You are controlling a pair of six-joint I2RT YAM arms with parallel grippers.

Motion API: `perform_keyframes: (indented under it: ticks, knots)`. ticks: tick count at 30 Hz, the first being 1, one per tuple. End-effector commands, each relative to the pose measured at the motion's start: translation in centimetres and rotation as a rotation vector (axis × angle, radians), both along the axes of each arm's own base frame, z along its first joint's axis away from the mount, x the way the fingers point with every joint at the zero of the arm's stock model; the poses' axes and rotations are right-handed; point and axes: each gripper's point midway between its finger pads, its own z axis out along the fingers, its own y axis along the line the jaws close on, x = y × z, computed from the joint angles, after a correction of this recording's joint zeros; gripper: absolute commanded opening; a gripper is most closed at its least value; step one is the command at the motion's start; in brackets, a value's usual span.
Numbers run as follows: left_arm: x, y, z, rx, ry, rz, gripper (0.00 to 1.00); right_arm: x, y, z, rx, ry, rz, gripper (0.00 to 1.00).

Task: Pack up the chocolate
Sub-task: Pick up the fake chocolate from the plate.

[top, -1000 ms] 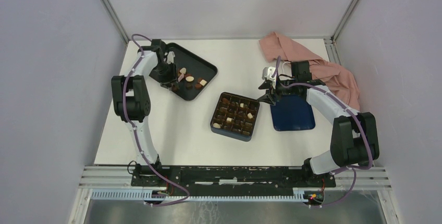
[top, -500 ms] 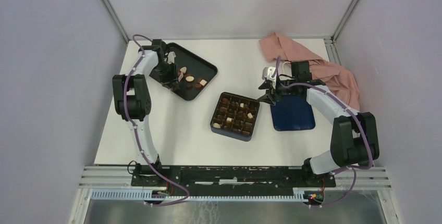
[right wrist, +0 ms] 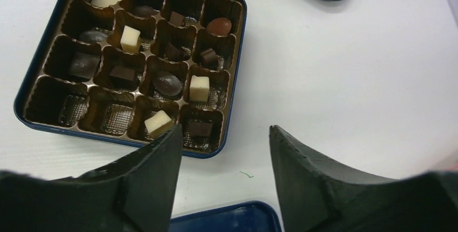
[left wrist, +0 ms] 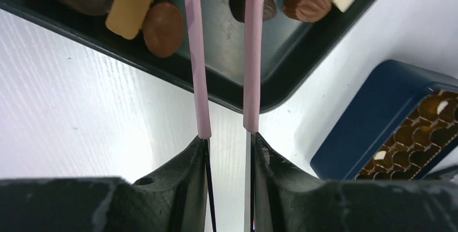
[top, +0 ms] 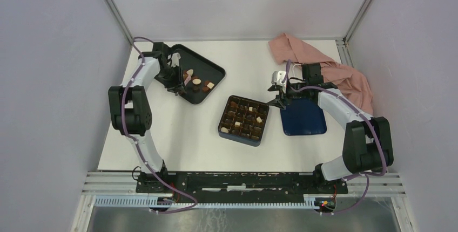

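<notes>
The left gripper [top: 182,81] reaches over the black tray [left wrist: 308,43] in the upper left of the overhead view. In its wrist view the long pink fingers [left wrist: 197,54] run up across the tray floor with a narrow gap between them. Their tips are cut off by the top edge, so I cannot tell whether they are clenched on a piece or released. Loose chocolate [left wrist: 163,21] lies in the tray around the fingers. A tan square touches a round brown piece at upper left, a dark piece is partly hidden behind the right-hand finger, and a ridged brown piece sits beside a cream cube at upper right. More of it already sits in the dark blue box [left wrist: 362,118] at the centre of the white counter [top: 183,135], where cream cubes, dark squares and oval pieces each occupy a compartment. The right gripper [right wrist: 224,130] hangs over bare counter just beside the box's corner, released, its black fingers spread wide with nothing between them. A flat blue lid [top: 305,121] lies under the right arm, and a pink cloth [top: 335,70] is bunched in the upper right of the overhead view.
</notes>
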Motion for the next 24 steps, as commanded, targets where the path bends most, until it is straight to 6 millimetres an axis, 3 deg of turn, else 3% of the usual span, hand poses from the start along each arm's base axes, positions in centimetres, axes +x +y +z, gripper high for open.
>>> perform_keyframes:
  ticks: [1, 4, 8, 16, 24]
  knots:
    - [0.2, -1.6, 3.4, -0.104, -0.136, 0.007, 0.02, -1.1, 0.6, 1.4, 0.001, -0.176, 0.117, 0.70]
    - [-1.2, -2.5, 4.3, -0.163, -0.173, -0.003, 0.02, -1.3, 1.0, 1.9, -0.006, -0.250, 0.169, 0.81]
    - [-3.2, -3.7, 6.0, -0.237, -0.234, -0.025, 0.02, -0.7, 2.0, 2.0, -0.076, -0.255, 0.213, 0.82]
    - [-7.9, -5.1, 8.8, -0.327, -0.348, -0.061, 0.02, 1.0, 4.0, -0.9, -0.237, -0.106, 0.133, 0.73]
    - [-10.4, -5.5, 10.5, -0.356, -0.399, -0.072, 0.02, 2.1, 4.9, -4.0, -0.334, -0.011, 0.063, 0.62]
